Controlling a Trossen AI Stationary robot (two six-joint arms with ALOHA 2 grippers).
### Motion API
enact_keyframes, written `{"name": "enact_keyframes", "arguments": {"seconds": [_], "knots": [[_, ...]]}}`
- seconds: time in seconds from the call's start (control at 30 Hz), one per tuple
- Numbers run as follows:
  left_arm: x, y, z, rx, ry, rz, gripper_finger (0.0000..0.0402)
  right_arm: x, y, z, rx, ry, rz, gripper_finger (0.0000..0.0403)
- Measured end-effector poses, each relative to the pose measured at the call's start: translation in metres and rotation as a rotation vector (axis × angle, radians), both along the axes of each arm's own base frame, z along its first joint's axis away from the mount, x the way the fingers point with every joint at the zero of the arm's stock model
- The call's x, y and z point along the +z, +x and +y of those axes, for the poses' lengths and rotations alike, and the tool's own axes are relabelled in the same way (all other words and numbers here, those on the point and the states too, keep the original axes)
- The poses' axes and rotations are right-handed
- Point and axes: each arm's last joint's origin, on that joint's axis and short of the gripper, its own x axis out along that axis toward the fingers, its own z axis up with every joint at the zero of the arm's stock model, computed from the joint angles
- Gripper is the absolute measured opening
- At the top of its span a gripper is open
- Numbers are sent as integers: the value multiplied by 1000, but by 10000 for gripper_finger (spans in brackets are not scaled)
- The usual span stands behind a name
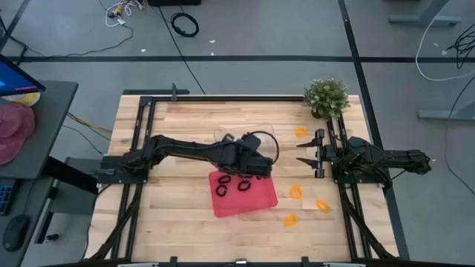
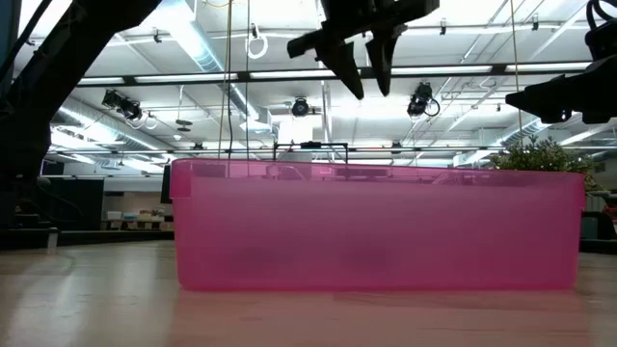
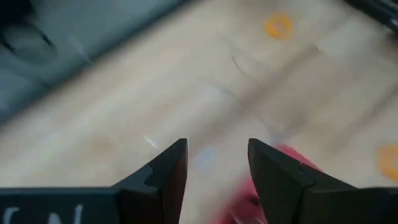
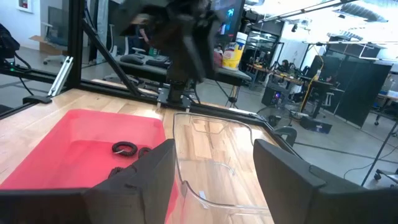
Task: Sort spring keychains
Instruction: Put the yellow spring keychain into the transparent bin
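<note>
Left gripper (image 1: pixel 261 169), jaws spread and empty, was held over the red tray (image 1: pixel 256 201). Nearest orange spring keychain (image 1: pixel 297 192) was noted beyond its jaws, nearer the right gripper (image 1: pixel 306 153), also spread.

Left arm (image 1: pixel 185 150): you see dark jointed links, with a thin black cable looped near its wrist, above the red tray (image 1: pixel 256 200).
Left hand (image 3: pixel 216 171): two black wedge-shaped fingers, faint white lettering behind.
Right hand (image 1: pixel 310 153): black, with two pointed fingers.
</note>
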Motion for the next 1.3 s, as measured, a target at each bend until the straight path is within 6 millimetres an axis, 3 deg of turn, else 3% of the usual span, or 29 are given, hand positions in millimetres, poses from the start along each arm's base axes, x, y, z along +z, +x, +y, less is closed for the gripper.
{"name": "enact_keyframes", "arguments": {"seconds": [0.17,0.37,0.6,0.77,0.9,1.0,1.13,1.3], "knots": [[22,-25,-13,-12,313,79,172,0,0,0,0,0,0,222],[61,-61,-19,67,532,-29,172,0,0,0,0,0,0,222],[102,-89,-5,167,479,-230,172,0,0,0,0,0,0,222],[128,-84,13,161,377,-356,172,0,0,0,0,0,0,222],[151,-60,34,-53,255,-484,172,0,0,0,1,0,0,222],[174,-44,41,-419,185,-674,172,0,0,0,0,0,0,222],[189,-41,31,-910,125,-827,172,0,0,0,1,0,0,222],[189,-40,17,-992,173,-865,172,0,0,0,1,0,0,222]]}}
